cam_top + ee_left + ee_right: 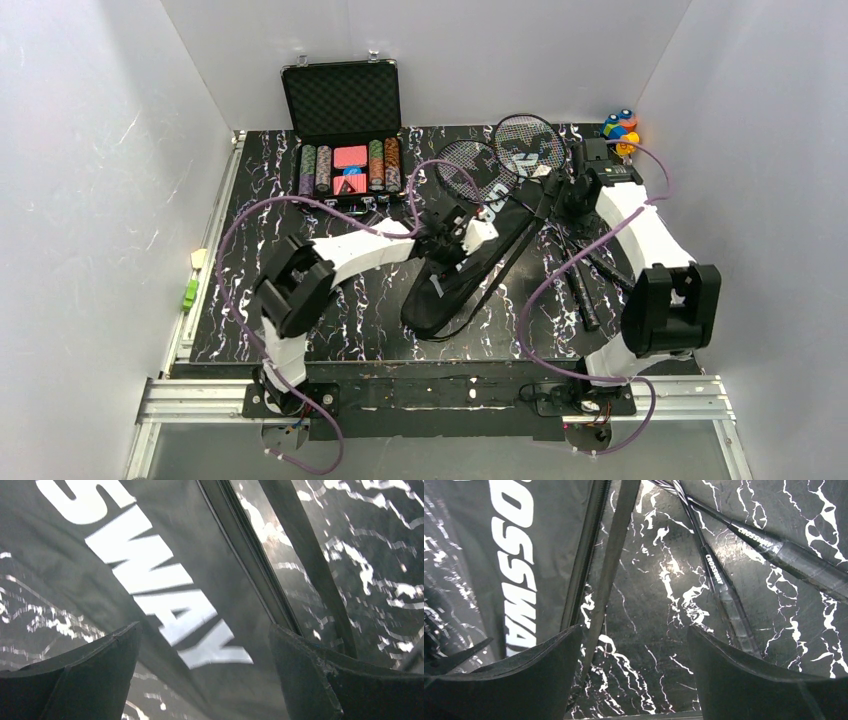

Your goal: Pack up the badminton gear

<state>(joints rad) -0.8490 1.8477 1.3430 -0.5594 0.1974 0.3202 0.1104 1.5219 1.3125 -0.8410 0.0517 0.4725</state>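
Both sets of fingers are wide open, gripping nothing. Left fingers (pixel 95 677) hover low over the bag (pixel 465 275), straddling the CROSSWAY lettering. Right fingers (pixel 529 680) hang over bare worktop (pixel 370 300), between the bag's strap (pixel 611 555) and the racket grips. Bag lies mid-worktop, wide end at 7 o'clock, narrow end up toward 1. Rackets (pixel 528 145) have heads at 12 to 1 by the narrow end, handles trailing to 4. We read this as staging: one arm to pin or open the bag, the other to feed rackets in. Shuttlecocks and tube not in view. Poker case (pixel 345 130) open at 11, toy blocks (pixel 620 125) in the 1 o'clock corner, neither ours. Worktop is glossy black marble-print, with plain white walls (pixel 100 200) on three sides.
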